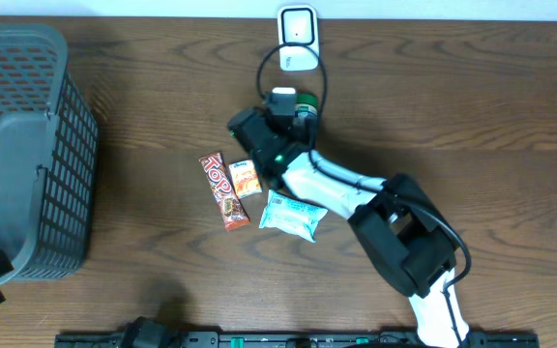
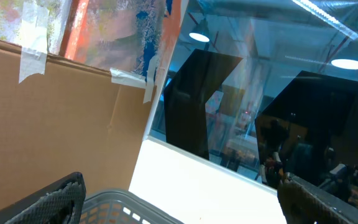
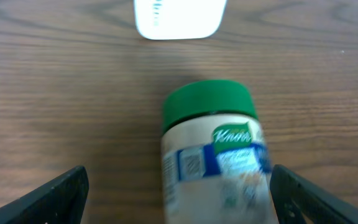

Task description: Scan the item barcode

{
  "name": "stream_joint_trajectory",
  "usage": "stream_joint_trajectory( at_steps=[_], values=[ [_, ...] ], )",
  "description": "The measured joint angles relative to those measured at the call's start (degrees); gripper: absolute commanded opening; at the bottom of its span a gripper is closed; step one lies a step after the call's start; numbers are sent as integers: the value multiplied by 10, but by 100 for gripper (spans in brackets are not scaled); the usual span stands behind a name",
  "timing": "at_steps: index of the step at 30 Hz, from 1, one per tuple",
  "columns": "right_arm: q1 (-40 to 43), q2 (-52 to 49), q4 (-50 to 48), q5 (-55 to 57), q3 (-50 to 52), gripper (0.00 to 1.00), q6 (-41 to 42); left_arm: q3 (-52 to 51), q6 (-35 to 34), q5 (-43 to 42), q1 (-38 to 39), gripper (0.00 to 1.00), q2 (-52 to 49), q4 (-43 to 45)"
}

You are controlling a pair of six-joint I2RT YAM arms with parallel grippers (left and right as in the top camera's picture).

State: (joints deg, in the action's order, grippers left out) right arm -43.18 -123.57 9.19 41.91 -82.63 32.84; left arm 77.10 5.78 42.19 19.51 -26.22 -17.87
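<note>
Your jar (image 3: 213,155) lies on the counter (image 3: 55,93) between the spread, untouching fingers of the right hand (image 3: 179,180), green lid toward the scanner (image 3: 179,18), which is cut off at the top. The label is blurred. Your left hand (image 2: 180,180) is spread wide short of the basket (image 2: 123,202).

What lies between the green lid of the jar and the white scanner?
Nothing but bare table: in the right wrist view, plain wood runs from the green lid of the jar to the white scanner.
</note>
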Motion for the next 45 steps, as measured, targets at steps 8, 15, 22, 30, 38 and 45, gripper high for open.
stream_joint_trajectory(
  at_steps=[8, 15, 22, 30, 38, 45],
  values=[
    [63, 0, 29, -52, -1, 73, 12, 0, 0, 0, 0, 98, 0, 0],
    [106, 0, 107, -70, -1, 73, 40, 0, 0, 0, 0, 98, 0, 0],
    [132, 0, 129, -126, -1, 68, 54, 0, 0, 0, 0, 98, 0, 0],
    [134, 8, 138, -185, -1, 44, 68, 0, 0, 0, 0, 98, 0, 0],
    [134, 52, 144, -219, 3, 51, 45, 0, 0, 0, 0, 98, 0, 0],
    [134, 127, 259, -339, 3, 51, 60, 0, 0, 0, 0, 98, 0, 0]
  ],
)
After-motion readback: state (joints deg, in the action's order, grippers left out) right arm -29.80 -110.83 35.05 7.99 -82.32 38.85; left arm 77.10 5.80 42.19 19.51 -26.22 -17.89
